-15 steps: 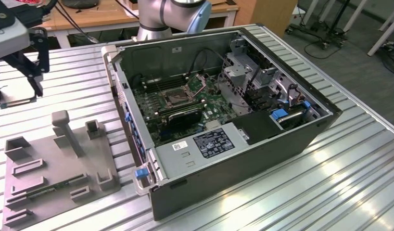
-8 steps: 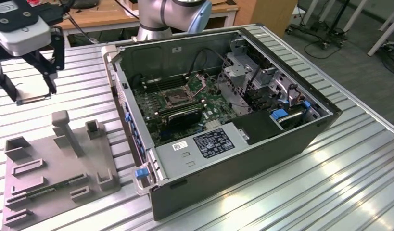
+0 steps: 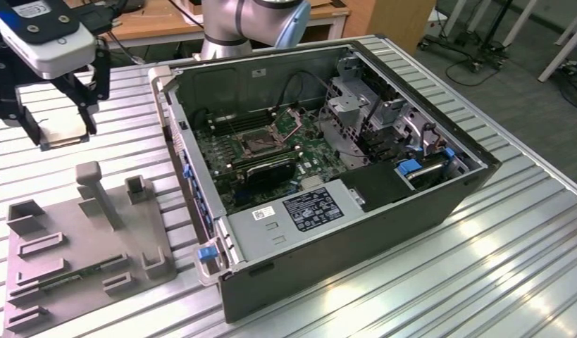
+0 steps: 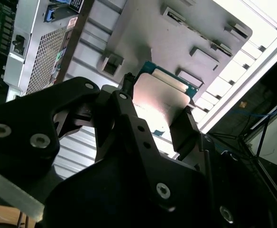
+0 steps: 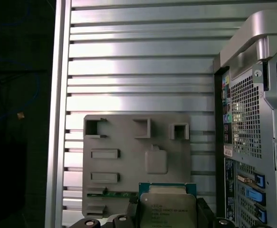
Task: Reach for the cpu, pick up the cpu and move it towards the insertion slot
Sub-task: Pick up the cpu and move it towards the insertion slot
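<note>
The gripper hangs in the air at the exterior view's upper left, its two black fingers closed on the cpu, which sits flat between the fingertips with its pale metal top showing. In the second wrist view the gripper clamps the same chip from two opposite edges, and the cpu shows its silvery lid with a thin green-blue border along one edge. In the first wrist view the cpu appears lid-up with that green rim, flanked by the dark fingertips.

The held chip is lifted clear of the ribbed metal table, above the strip of table just behind the grey fixture plate, whose raised blocks and recessed pockets lie at the exterior view's lower left. The same fixture plate spreads under the chip in the first wrist view.

Toward the exterior view's right stands the open computer case, side panel off, the green motherboard exposed inside. The insertion slot, a dark square with a metal frame, sits on that board, well apart from the carried chip, with the case wall between them
</note>
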